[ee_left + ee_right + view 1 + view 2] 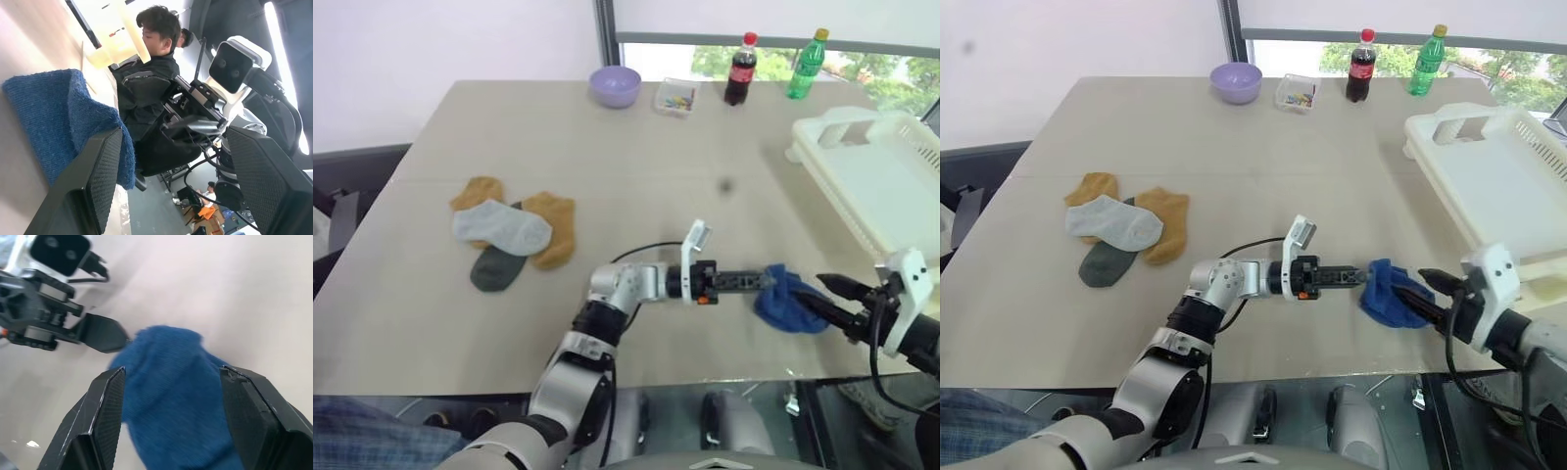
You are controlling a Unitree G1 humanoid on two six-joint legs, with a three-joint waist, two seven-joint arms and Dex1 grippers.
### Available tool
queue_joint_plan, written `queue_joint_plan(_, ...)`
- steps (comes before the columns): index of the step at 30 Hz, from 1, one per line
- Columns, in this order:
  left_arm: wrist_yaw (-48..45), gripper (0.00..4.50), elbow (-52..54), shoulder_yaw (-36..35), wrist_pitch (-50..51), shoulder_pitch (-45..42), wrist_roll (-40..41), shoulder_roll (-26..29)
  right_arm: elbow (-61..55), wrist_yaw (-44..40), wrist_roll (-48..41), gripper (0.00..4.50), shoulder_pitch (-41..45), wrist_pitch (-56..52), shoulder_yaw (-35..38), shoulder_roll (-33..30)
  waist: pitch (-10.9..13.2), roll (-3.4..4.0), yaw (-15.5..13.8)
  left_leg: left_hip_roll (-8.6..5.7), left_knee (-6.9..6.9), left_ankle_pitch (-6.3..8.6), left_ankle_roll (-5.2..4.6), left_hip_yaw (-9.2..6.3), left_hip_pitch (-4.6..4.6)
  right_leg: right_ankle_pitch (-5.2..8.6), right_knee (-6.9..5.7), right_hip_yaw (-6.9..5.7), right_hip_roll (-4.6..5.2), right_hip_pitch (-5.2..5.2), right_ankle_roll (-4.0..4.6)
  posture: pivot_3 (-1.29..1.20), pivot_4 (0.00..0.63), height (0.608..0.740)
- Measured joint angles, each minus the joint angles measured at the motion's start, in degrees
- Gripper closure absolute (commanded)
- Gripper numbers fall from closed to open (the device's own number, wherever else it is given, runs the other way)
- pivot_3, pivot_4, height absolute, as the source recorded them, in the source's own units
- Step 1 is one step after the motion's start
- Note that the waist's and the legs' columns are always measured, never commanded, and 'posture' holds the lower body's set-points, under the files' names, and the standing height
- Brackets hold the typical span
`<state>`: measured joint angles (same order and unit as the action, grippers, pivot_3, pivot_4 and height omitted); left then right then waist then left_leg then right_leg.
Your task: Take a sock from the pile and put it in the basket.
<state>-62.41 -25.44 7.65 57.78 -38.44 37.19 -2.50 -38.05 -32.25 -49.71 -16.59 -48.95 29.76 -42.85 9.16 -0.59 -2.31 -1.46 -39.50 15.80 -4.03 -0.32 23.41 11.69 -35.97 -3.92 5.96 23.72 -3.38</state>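
Observation:
A royal-blue sock (pixel 783 299) lies bunched on the beige table near its front edge. My left gripper (pixel 766 281) reaches in from the left, open, with one fingertip against the sock's upper left side. From the right, my right gripper (pixel 811 292) stands open with the sock (pixel 171 396) between its wide-spread fingers. The pile (pixel 509 235) sits at the table's left: a light grey sock on mustard-orange ones, with a dark grey-green one. The cream-white basket (pixel 842 127) stands at the right, beyond my right gripper.
Along the far edge stand a lilac bowl (pixel 615 85), a small clear box (pixel 675 97), a cola bottle (pixel 740 69) and a green bottle (pixel 807 64). A person (pixel 156 54) sits off beyond the table's right side.

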Motion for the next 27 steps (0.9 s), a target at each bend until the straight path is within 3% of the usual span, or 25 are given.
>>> queue_joint_plan(18,-1.06,0.87,-0.61,1.29,-1.66,-1.16,-1.41,1.22,0.32,0.33,0.0,1.4,-1.23,0.49,1.57,0.28,-0.01,0.02,0.08,0.02,-0.01,0.0,0.0,0.02,-0.02,0.0,-0.01,0.02,-0.02,0.0,0.0,0.0,0.15,0.737)
queue_joint_plan(23,-1.06,0.87,-0.67,1.27,-2.55,-1.13,-1.72,1.18,-1.98,2.11,0.05,1.4,1.76,0.42,-3.74,0.96,-0.01,0.02,0.15,0.04,-0.01,0.0,0.0,0.02,-0.03,0.0,-0.01,0.03,-0.03,0.01,0.0,0.0,0.15,0.737)
queue_joint_plan(27,-0.97,0.87,-1.1,1.25,-3.46,-1.11,-2.07,0.51,-4.77,5.64,5.52,1.4,6.76,0.5,-12.87,-0.12,-0.01,0.03,0.11,0.02,-0.01,0.0,0.0,0.02,-0.02,0.0,-0.01,0.02,-0.03,0.01,0.0,0.0,0.15,0.737)
